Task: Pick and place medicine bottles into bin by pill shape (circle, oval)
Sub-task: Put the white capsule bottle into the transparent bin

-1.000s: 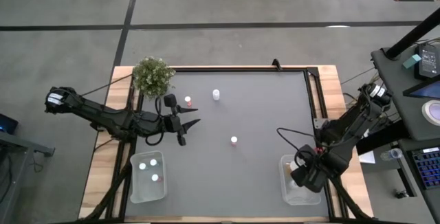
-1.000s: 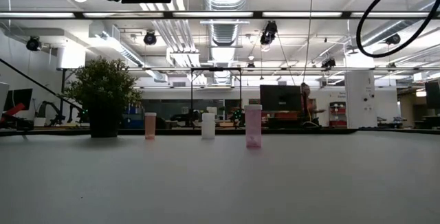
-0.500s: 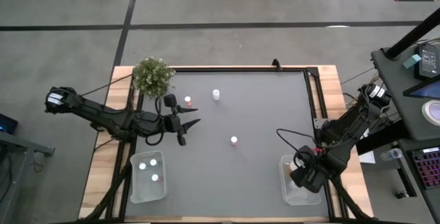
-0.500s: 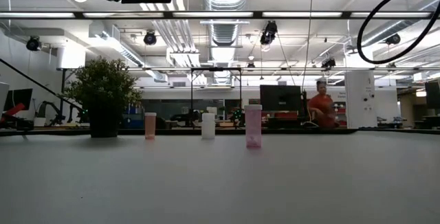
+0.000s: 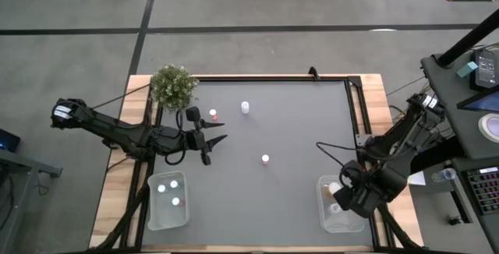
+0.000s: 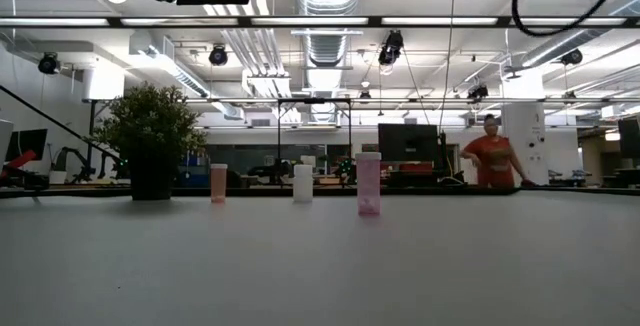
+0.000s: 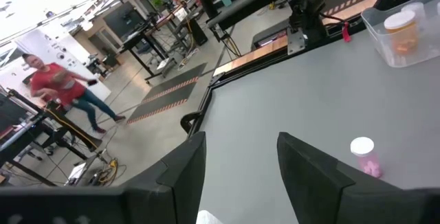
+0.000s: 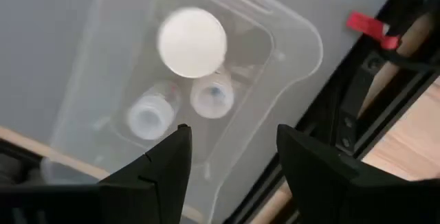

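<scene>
I see my right gripper (image 5: 345, 199) hanging open and empty over the clear right bin (image 8: 289, 25), which holds three white-capped bottles (image 8: 192, 41). My left gripper (image 5: 216, 139) waits open near the plant (image 5: 173, 85); three medicine bottles (image 5: 265, 159) stand mid-table

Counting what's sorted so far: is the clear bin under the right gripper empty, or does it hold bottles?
Not empty. The right wrist view shows three white-capped bottles inside the right bin, beneath the open right gripper.

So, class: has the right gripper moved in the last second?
Yes. The right gripper has risen slightly, over the right bin, uncovering a white-capped bottle.
</scene>
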Motion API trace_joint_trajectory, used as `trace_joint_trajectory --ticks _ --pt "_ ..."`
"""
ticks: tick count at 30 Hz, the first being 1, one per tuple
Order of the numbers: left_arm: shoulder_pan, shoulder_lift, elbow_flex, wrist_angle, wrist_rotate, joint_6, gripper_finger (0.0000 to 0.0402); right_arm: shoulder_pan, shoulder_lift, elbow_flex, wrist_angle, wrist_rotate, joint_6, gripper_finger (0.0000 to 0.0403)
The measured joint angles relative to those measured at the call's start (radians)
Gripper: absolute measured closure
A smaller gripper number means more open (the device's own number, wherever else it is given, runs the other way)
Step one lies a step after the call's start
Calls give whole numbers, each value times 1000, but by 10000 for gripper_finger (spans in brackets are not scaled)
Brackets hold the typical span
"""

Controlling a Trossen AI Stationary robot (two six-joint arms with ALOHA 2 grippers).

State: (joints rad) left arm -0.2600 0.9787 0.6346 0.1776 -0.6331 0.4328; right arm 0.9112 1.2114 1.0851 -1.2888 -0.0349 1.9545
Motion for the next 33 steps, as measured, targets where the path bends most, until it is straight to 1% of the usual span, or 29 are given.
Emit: trace_joint_trajectory --ticks 3,7,10,13,16,21,25,28,31,33 --pt "0 0 0 0 0 0 240 -5 0 58 -42 95 -2 200" --pt "0 0 0 2 0 0 240 -34 0 119 -49 283 -56 200" --pt "0 0 0 6 0 0 240 -76 0 150 -41 408 -161 200" --pt "0 0 0 26 0 1 240 -142 0 165 -8 497 -308 200" --pt "0 0 0 43 0 2 240 -234 0 166 85 516 -515 200" --pt "0 0 0 55 0 2 240 -396 0 132 365 515 -1011 200" --pt "0 0 0 51 0 -2 240 -488 0 89 537 515 -1348 200" --pt "0 0 0 51 0 -19 240 -536 0 37 628 524 -1524 200" --pt "0 0 -1 51 0 -67 240 -562 -5 -48 736 579 -1637 200" --pt "0 0 -1 50 0 -99 240 -575 -12 -113 844 588 -1712 200"
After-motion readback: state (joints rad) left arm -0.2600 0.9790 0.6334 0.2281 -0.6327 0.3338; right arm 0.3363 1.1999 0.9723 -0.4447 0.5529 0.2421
